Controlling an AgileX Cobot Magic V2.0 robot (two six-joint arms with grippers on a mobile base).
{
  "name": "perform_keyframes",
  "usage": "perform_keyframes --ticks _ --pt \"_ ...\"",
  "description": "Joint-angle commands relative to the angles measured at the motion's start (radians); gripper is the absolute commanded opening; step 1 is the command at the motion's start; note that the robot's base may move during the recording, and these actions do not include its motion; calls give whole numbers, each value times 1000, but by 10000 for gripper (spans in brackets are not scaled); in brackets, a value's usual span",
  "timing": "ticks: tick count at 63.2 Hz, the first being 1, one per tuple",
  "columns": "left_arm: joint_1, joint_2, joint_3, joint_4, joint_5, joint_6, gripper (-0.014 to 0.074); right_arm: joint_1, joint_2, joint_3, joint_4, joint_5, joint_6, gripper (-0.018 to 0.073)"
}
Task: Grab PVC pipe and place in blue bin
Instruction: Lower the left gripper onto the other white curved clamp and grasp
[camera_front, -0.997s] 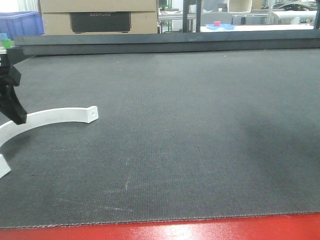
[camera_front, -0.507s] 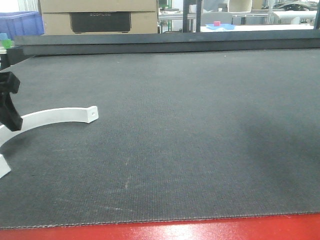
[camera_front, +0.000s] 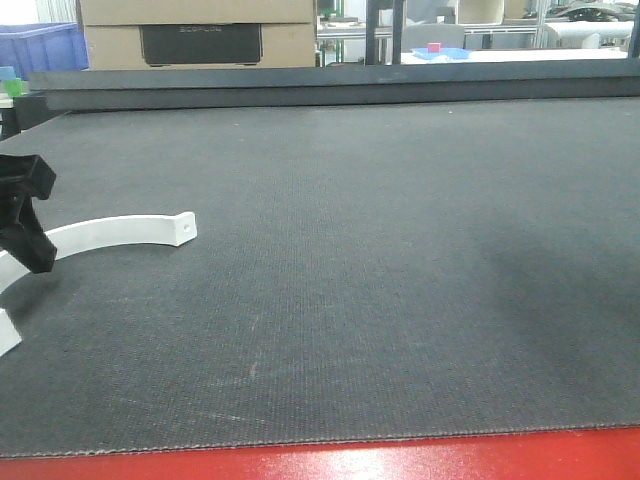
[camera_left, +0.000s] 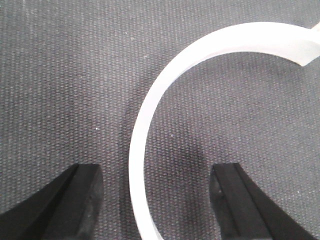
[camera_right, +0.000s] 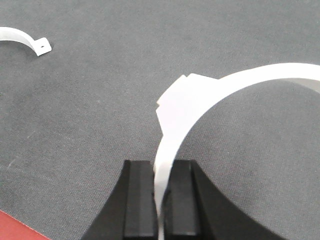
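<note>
Front-facing view is showing the left claw hanging low at the left edge of the dark surface. Its black tip is overlapping the white PVC arc, which is lying flat and sweeping from the claw out to a tab end with a small hole on the right. A blue bin is standing beyond the far left corner, behind the surface. The right claw is not showing here.

Left wrist view is looking straight down. The left claw is gaping wide and holding nothing, with one finger outside the curve and the other inside it. The PVC arc is running up between them, nearer the outside finger, then bending away to the right, so the band is lying across the closing line. I judge a short drop and a squeeze would catch it.

Right wrist view is showing the right claw pinching tight on a second PVC arc, seemingly lifted off the surface. The first arc's tab end is lying well apart at upper left.
</note>
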Motion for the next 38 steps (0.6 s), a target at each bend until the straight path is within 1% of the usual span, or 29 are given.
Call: perform_keyframes --ticks 1,17,20,38 --pt "-6 0 -5 6 -9 1 358 -3 -7 -1 6 -17 -5 -169" --pt "-6 5 -5 23 -6 1 358 -3 -7 -1 6 -23 -5 -169" --pt "-6 16 -5 35 -6 1 358 -3 -7 -1 6 -28 -5 -169" --pt "-6 86 -5 33 -15 -1 353 -3 -7 -1 6 -33 -5 -169"
